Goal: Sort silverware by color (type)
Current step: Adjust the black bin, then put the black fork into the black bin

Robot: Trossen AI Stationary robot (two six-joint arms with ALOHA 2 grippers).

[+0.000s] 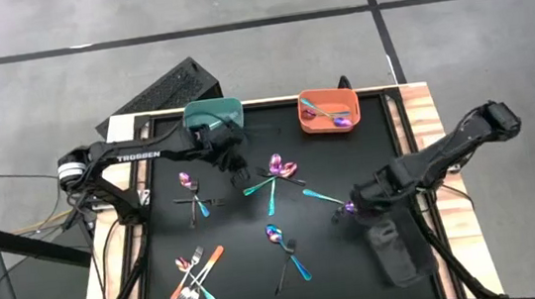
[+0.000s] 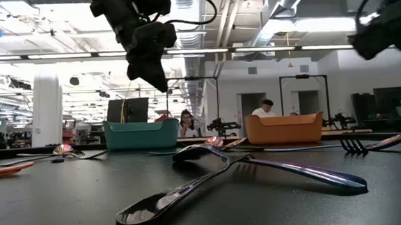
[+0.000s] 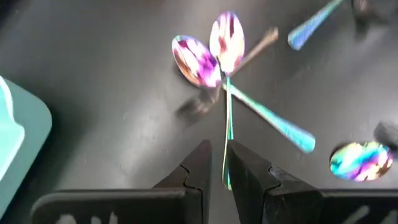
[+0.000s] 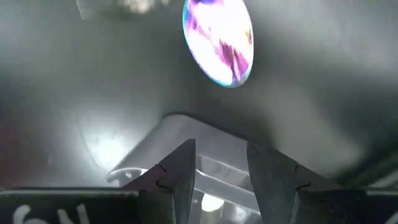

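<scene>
A dark spoon (image 2: 211, 178) lies crossed over other cutlery closest to the low camera, unsorted.

The left gripper (image 3: 216, 163), near the teal bin (image 1: 214, 113), hovers nearly closed above a teal handle (image 3: 226, 134); the right gripper (image 4: 219, 163) hovers part-open above a spoon bowl (image 4: 219, 42). The orange bin (image 1: 328, 110) holds a few pieces; most silverware (image 1: 193, 275) remains on the mat. The left arm reads "TROSSEN" (image 1: 137, 156).

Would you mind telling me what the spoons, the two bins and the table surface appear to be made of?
The spoons look like polished metal with an iridescent purple-pink coating: the bowls shine and mirror light. The teal bin and orange bin look like matte moulded plastic, with even colour and rounded corners. The table surface seems a dark, dull mat or sheet, faintly glossy; its material is unclear.
</scene>
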